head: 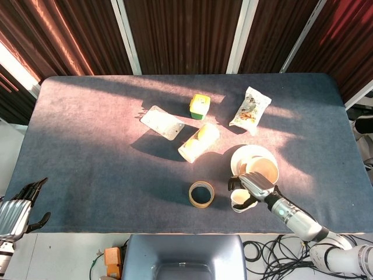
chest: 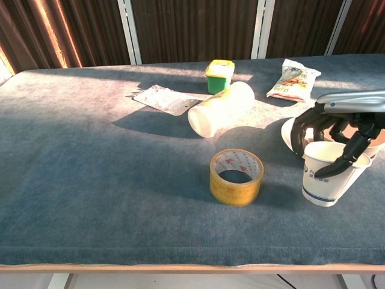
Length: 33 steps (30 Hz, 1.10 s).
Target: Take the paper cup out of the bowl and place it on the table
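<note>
Near the table's (chest: 90, 180) front right edge, the right hand (chest: 337, 129) grips one paper cup (chest: 328, 177) upright on the cloth, just beside the bowl (head: 260, 169) (on its plate) and one tape roll (chest: 236, 176). Broad bare cloth spreads leftward. Off the front left corner hangs the left hand (head: 14, 207), fingers apart, holding nothing.

right hand (chest: 337, 135) grips paper cup (chest: 328, 174) on table (chest: 90, 180), bowl (chest: 376, 147) and plate (chest: 289, 129) just behind | tape roll (chest: 236, 176) near the cup's left, a gap between | tipped bottle (chest: 221, 108), green tub (chest: 219, 75), snack bag (chest: 294, 79) crowd the far side | left half open
</note>
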### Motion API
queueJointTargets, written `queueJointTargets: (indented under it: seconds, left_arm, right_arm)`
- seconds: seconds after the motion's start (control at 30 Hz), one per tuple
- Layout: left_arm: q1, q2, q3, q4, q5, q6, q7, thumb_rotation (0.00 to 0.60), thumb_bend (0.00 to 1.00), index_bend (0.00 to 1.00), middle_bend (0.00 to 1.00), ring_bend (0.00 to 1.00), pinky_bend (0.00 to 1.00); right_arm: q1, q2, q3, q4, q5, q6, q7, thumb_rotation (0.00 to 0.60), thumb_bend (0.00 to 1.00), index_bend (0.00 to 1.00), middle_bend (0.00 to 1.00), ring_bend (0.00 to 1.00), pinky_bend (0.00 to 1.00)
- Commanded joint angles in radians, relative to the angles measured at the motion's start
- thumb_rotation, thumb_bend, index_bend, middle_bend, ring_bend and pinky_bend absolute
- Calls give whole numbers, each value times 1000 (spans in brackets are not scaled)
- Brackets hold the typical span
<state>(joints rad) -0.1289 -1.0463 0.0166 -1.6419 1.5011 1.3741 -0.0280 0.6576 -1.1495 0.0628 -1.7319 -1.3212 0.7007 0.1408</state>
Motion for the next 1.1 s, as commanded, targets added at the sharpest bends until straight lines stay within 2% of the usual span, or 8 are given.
queueJointTargets:
  seconds: [0.03,0.13,0.2,0.37,0.67,0.87,1.0,1.1]
  left_arm:
    - [1,0,-1,0,-1,1,-1,600,308,68,149,141,388]
    - [0,-1,-1,-1,0,-1,1,600,308,69,149,142,388]
    - [-1,-1,-1,0,1,-2,3,600,308,69,149,142,388]
    - [-2,-2,0,-3,3,-4,9,600,308,69,149,142,388]
    - [-3,-5,1,-1,11,-2,13,600,308,68,150,143,388]
    - [-11,-9,0,4,13,-13,10,600,308,69,150,143,388]
    - [-14,-10,-1,6,14,-16,10,600,307,68,150,143,388]
    - [-18,-13,-2,9,17,-19,10,600,308,69,151,143,388]
  right_arm:
    - [7,6,-8,0,0,-12,-6,600,60,390,405,445,715]
    - [8,12,-14,-1,-9,-11,-11,600,60,301,324,308,600]
    - [8,16,-17,-2,-17,-9,-11,600,60,207,236,188,477]
    - [2,29,-22,-9,-57,5,28,600,60,16,38,7,261]
    - [-47,89,-34,-30,-205,141,201,600,60,0,0,0,191]
    - [-113,166,-46,-44,-283,299,314,600,60,0,0,0,186]
    - [-132,183,-48,-43,-289,335,328,600,60,0,0,0,186]
    - [-193,223,-64,-45,-277,411,289,600,60,0,0,1,186]
